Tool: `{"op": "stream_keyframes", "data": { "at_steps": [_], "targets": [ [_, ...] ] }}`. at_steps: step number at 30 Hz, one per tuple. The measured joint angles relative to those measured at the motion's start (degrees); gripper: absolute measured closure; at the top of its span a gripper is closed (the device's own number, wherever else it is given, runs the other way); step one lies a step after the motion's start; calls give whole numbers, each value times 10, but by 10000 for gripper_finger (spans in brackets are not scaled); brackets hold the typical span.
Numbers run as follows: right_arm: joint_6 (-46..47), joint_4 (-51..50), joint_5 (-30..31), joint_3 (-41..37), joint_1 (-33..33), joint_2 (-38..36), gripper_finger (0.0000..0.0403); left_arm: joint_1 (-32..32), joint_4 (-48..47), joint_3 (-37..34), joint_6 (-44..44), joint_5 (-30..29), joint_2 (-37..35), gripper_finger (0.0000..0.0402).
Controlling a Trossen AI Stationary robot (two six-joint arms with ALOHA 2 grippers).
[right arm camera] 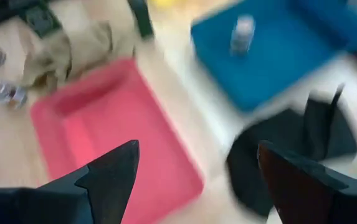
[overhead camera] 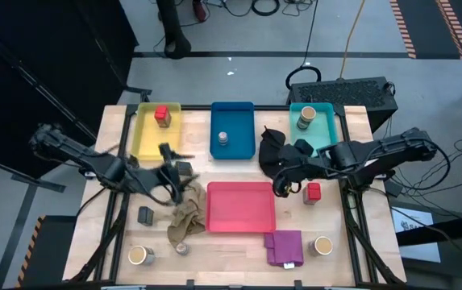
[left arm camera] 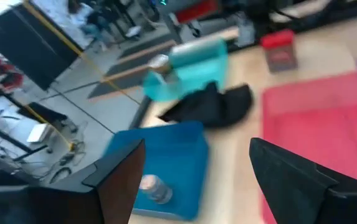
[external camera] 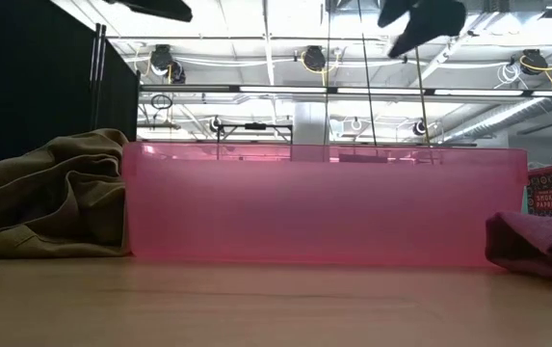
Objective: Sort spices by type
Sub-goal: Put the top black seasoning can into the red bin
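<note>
Around the empty pink tray (overhead camera: 241,206): yellow tray (overhead camera: 146,137) holds a red cube (overhead camera: 162,116), blue tray (overhead camera: 232,117) a silver tin (overhead camera: 222,139), teal tray (overhead camera: 325,129) a tan jar (overhead camera: 306,117). Left end effector (overhead camera: 174,171) and right end effector (overhead camera: 283,184) both hover with fingers apart.

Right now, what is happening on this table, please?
Two robot arms are sorting spice containers into coloured trays. A red cube sits in the yellow tray, a silver tin in the blue tray, a tan jar in the teal tray. The pink tray is empty. The left end effector and the right end effector are open, holding nothing.
</note>
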Motion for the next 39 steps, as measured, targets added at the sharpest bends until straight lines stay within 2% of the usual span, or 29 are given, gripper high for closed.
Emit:
{"op": "stream_keyframes", "data": {
  "at_steps": [4, 7, 11, 15, 17, 19, 22, 27, 33, 39],
  "targets": [
    [91, -88, -78, 46, 0, 22, 93, 18, -16, 0, 7, 0, -56, 107],
    [149, -129, -118, 63, -1, 31, 93, 26, -29, 0, -22, -2, -78, 107],
    [176, -166, -175, 68, -7, 45, 93, 29, -64, 0, -74, -3, -85, 107],
    [125, -188, -247, 68, 3, 66, 93, 29, -121, 0, -155, 9, -75, 107],
    [74, -192, -282, 68, 15, 81, 93, 28, -139, 0, -180, 34, -67, 107],
    [45, -192, -289, 68, 29, 96, 93, 24, -144, 0, -200, 64, -61, 107],
    [20, -177, -280, 68, 43, 114, 93, 17, -145, 0, -214, 103, -51, 107],
    [-61, -112, -225, 68, 62, 139, 93, 4, -147, 0, -257, 171, -39, 107],
    [-212, 19, -138, 67, 75, 139, 93, -25, -146, 0, -379, 264, -19, 107],
    [-342, 129, -60, 58, 78, 139, 93, -71, -143, 0, -496, 313, 26, 107]
  ]
}}
